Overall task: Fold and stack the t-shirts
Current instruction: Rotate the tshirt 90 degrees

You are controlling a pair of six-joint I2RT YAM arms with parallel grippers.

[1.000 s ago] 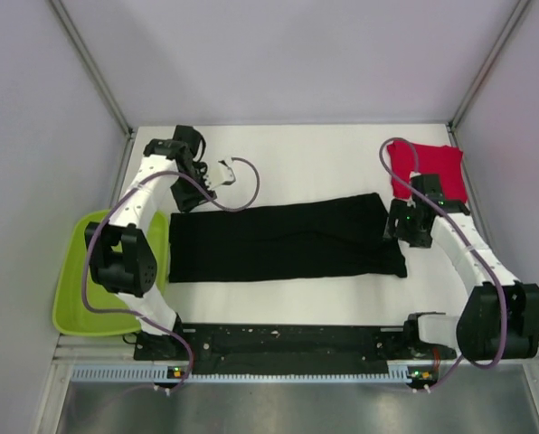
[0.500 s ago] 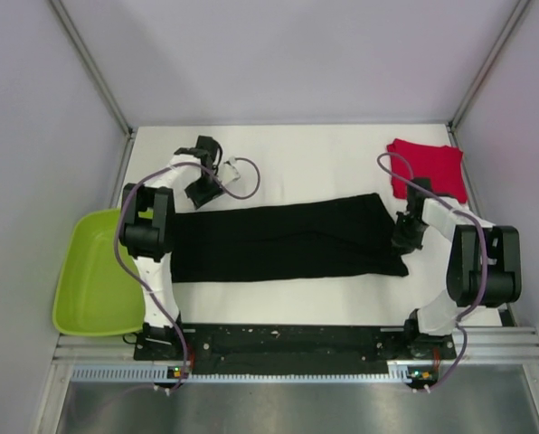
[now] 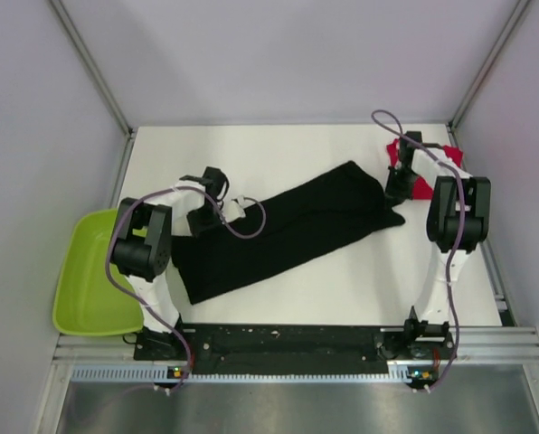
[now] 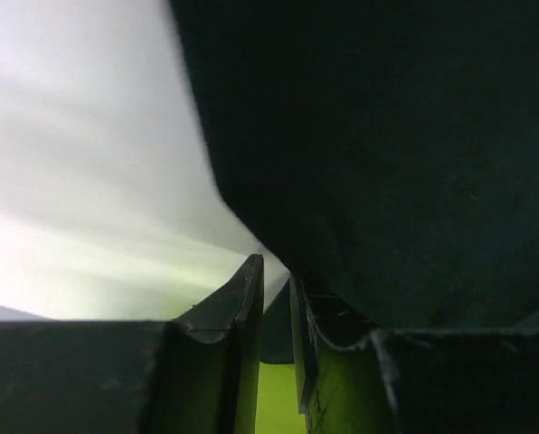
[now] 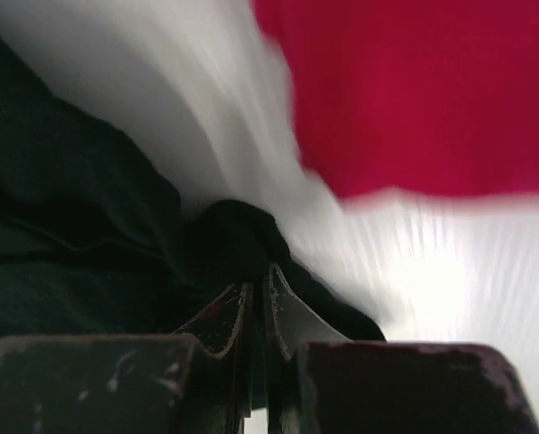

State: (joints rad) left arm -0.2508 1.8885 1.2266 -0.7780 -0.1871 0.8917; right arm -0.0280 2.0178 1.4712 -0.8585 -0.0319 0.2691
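The black t-shirt (image 3: 288,226) is folded into a long strip and lies slanted across the white table, its right end farther back. My left gripper (image 3: 206,215) is at its upper left corner. In the left wrist view, black cloth (image 4: 387,136) sits between the nearly closed jaws (image 4: 276,271). My right gripper (image 3: 396,188) pinches the strip's right end. In the right wrist view, a bunch of black cloth (image 5: 70,208) sits at the shut tips (image 5: 259,276). The red t-shirt (image 3: 422,187) lies folded just behind the right gripper, partly hidden by the arm, and is bright red (image 5: 414,90) in the right wrist view.
A lime-green tray (image 3: 89,271) sits off the table's left edge, beside the left arm's base. Grey walls close in the table on the left, back and right. Both arms' cables loop above the cloth ends.
Both grippers have closed on the ends of the black t-shirt. The right end has been drawn back toward the red t-shirt, so the strip has turned from level to slanted.
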